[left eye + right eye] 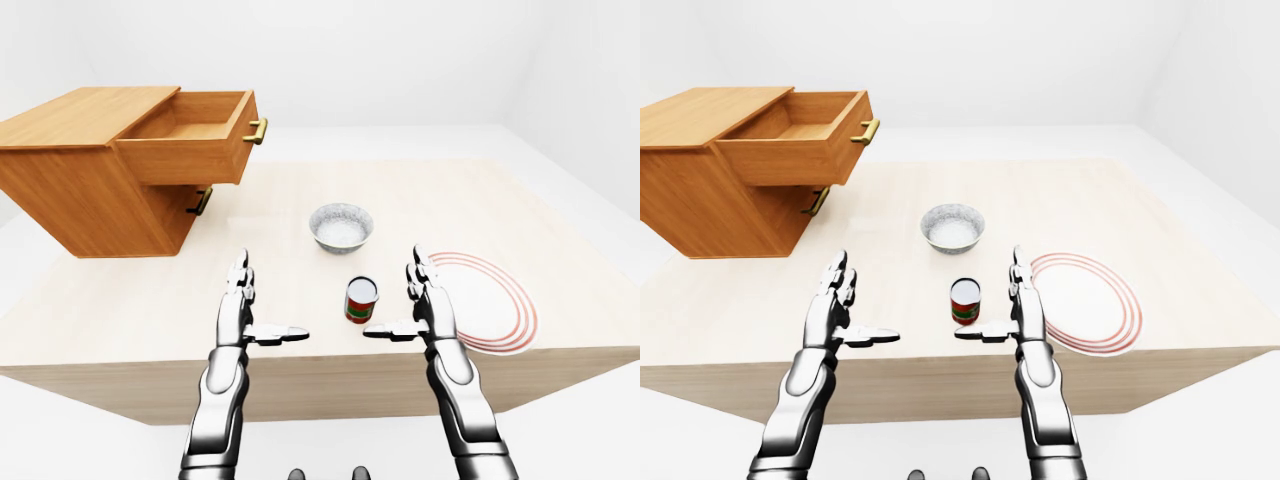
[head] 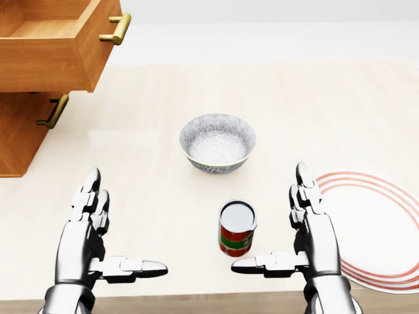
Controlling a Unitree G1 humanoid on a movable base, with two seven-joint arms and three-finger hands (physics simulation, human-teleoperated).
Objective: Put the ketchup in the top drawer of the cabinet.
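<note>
The ketchup [image 2: 236, 228] is a small red can with a green band and a white top, upright on the table between my two hands. My right hand [image 2: 288, 229] is open just right of it, thumb pointing at the can's base without touching. Farther left, my left hand [image 2: 111, 232] is open too, with nothing in it. The wooden cabinet [image 1: 95, 195] stands at the upper left; its top drawer [image 1: 190, 135] is pulled out and looks empty inside. The lower drawer [image 1: 190, 205] is shut.
A grey speckled bowl [image 2: 217, 142] sits above the can in the head view. A white plate with red rings [image 2: 376, 226] lies right of my right hand. The table's near edge [image 1: 320, 360] runs just under both wrists.
</note>
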